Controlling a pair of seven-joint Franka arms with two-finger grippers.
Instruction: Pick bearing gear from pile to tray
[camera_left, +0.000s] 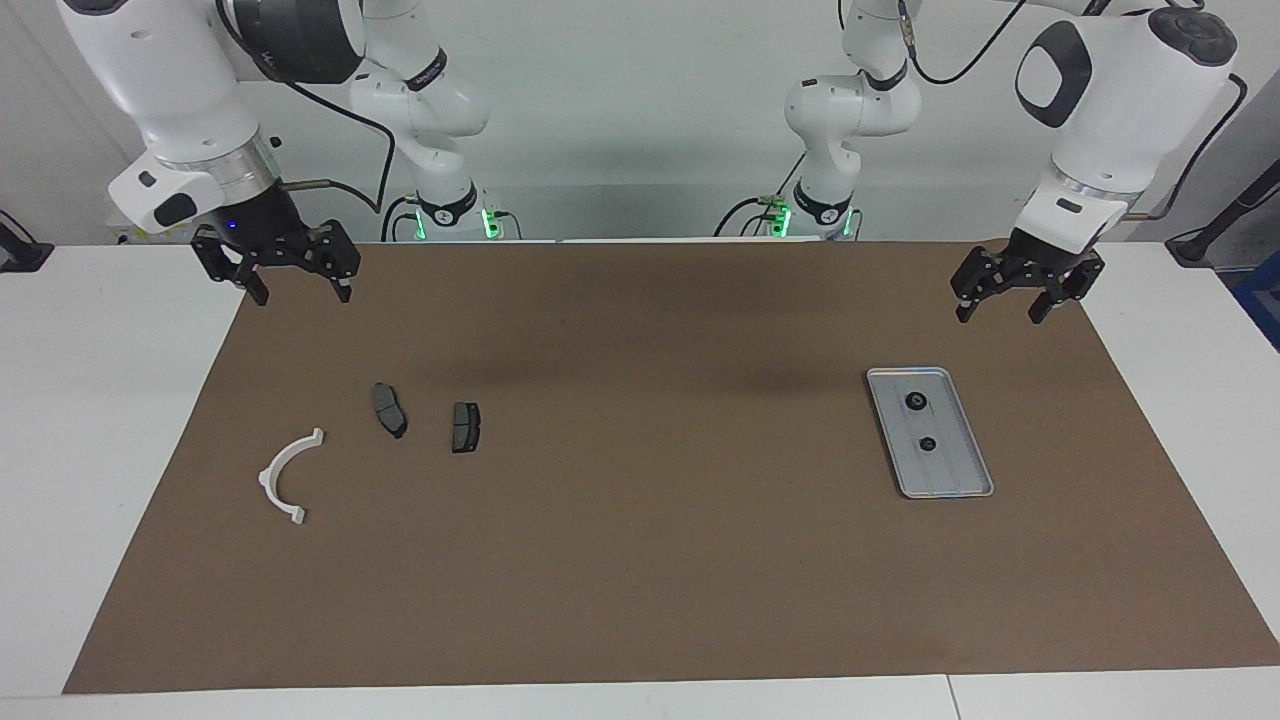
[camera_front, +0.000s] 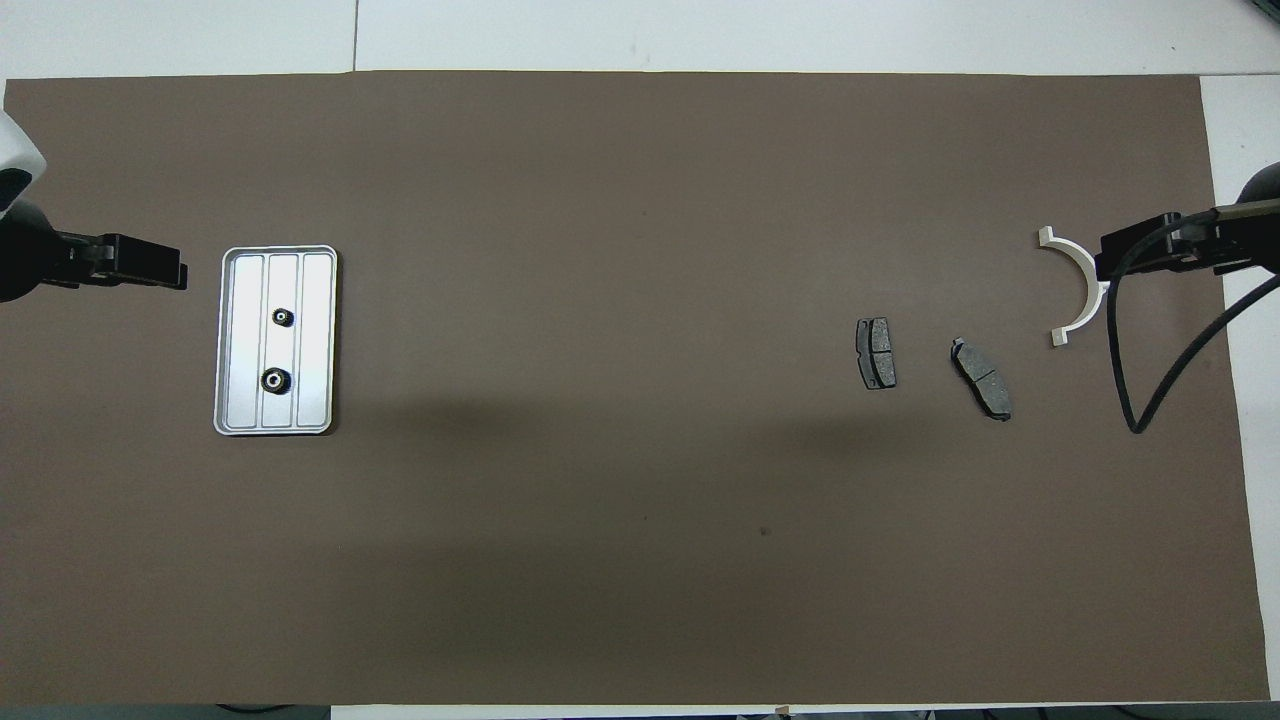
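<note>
Two black bearing gears lie in the silver tray, also seen from above as gears in the tray. The pile shows a white half-ring bracket and two dark brake pads. My left gripper hangs open and empty over the mat beside the tray. My right gripper hangs open and empty over the mat's edge by the bracket.
A brown mat covers most of the white table. A black cable loops down from the right arm over the mat near the bracket.
</note>
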